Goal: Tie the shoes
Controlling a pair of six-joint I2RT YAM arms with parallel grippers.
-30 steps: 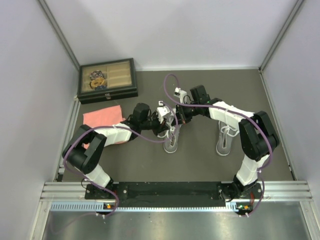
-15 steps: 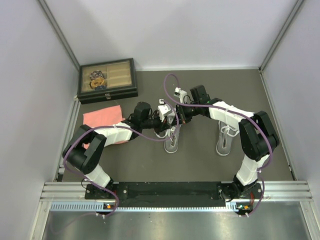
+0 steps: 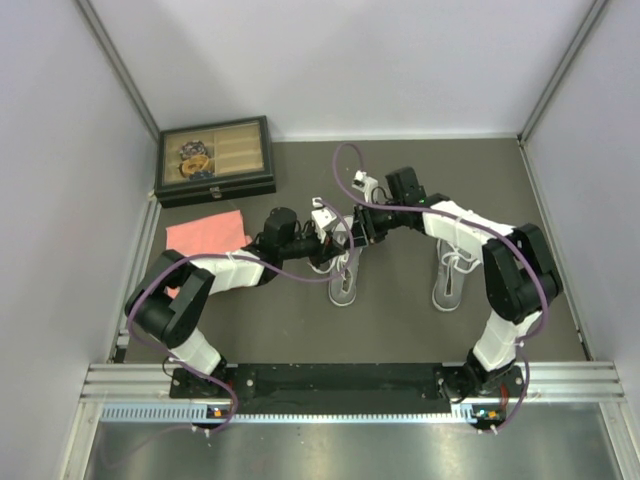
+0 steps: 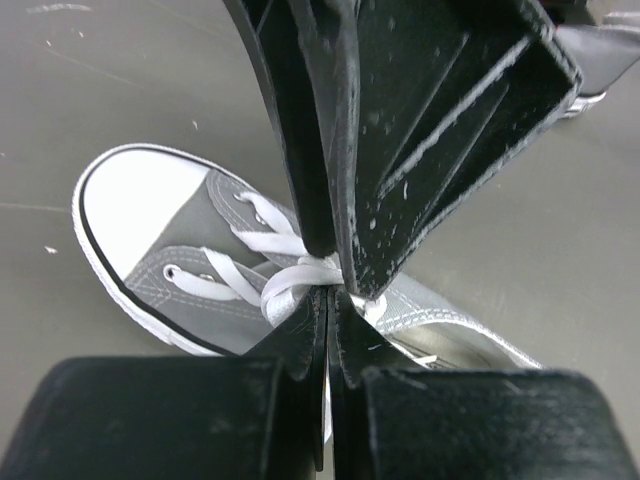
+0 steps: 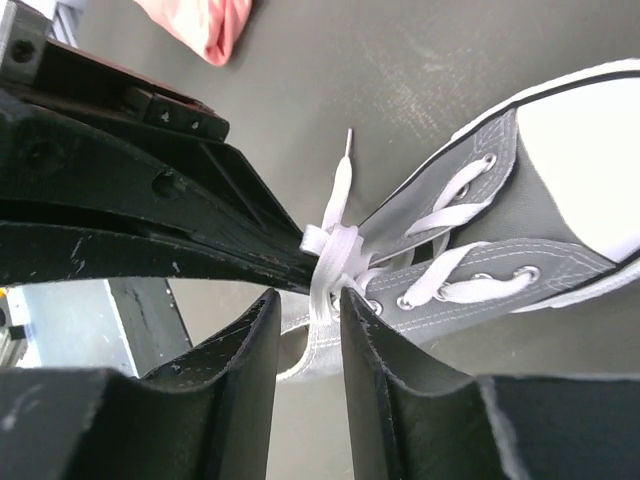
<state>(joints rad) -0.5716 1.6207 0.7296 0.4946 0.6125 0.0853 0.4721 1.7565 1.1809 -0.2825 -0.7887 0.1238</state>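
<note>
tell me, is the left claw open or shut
Shut. The left claw has its fingers pressed together, pinching the white lace above the grey shoe.

Left shoe (image 3: 342,287) at centre, right shoe (image 3: 448,281) to its right; box (image 3: 214,160) far left, cloth (image 3: 205,231) before it.

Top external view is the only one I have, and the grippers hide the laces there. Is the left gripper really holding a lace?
Observer: Yes. In the left wrist view the left gripper is shut on the white lace just above the shoe.
Operator: And the right gripper?
Observer: In its wrist view the lace runs through the right gripper, but a gap shows beside it; I cannot tell if it clamps.
Operator: Is a lace end free?
Observer: One lace tip sticks out free, past both grippers.
</note>
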